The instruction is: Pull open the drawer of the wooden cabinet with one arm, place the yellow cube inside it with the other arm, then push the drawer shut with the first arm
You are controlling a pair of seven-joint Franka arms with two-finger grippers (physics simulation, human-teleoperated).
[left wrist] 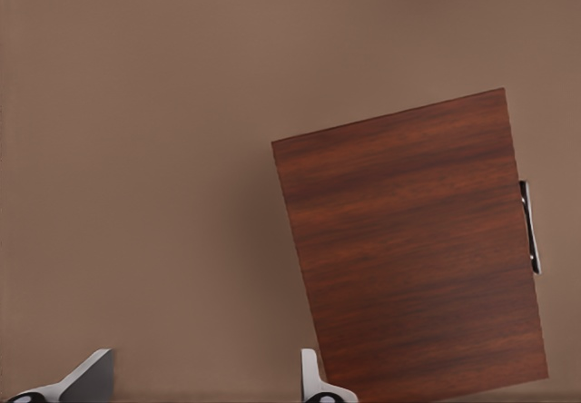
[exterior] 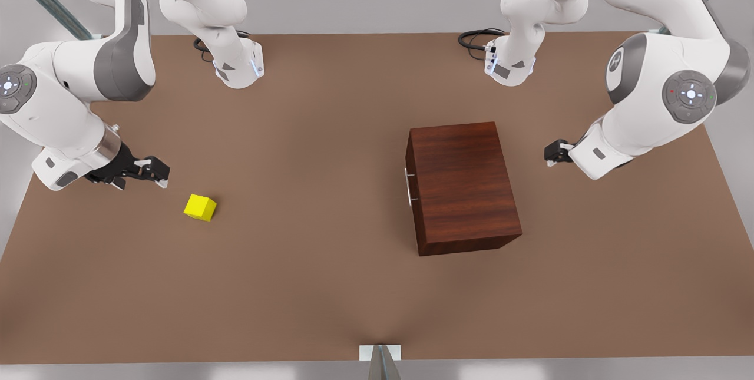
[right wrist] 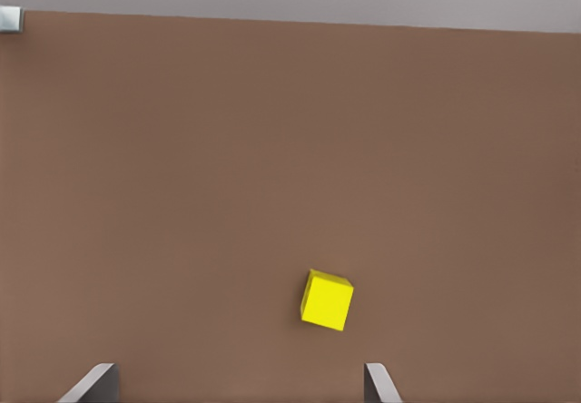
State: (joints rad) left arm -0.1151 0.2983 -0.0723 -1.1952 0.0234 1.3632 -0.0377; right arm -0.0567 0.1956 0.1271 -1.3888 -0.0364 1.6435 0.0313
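The wooden cabinet (exterior: 462, 182) (left wrist: 413, 249) stands on the table at the front view's right of centre. Its drawer is pushed in, and the silver bar handle (exterior: 408, 187) (left wrist: 530, 226) faces the front view's left. The yellow cube (exterior: 200, 207) (right wrist: 327, 300) lies on the table at the front view's left. My right gripper (exterior: 159, 174) (right wrist: 238, 394) hovers open just left of the cube, holding nothing. My left gripper (exterior: 554, 153) (left wrist: 200, 394) is open behind the cabinet, on the side away from the handle, with its fingers (left wrist: 91, 376) spread wide.
Both arm bases (exterior: 238, 65) (exterior: 509, 62) stand at the table's far edge with black cables beside them. A small grey bracket (exterior: 380, 353) sits at the near edge. Bare brown table (exterior: 306, 191) lies between cube and cabinet.
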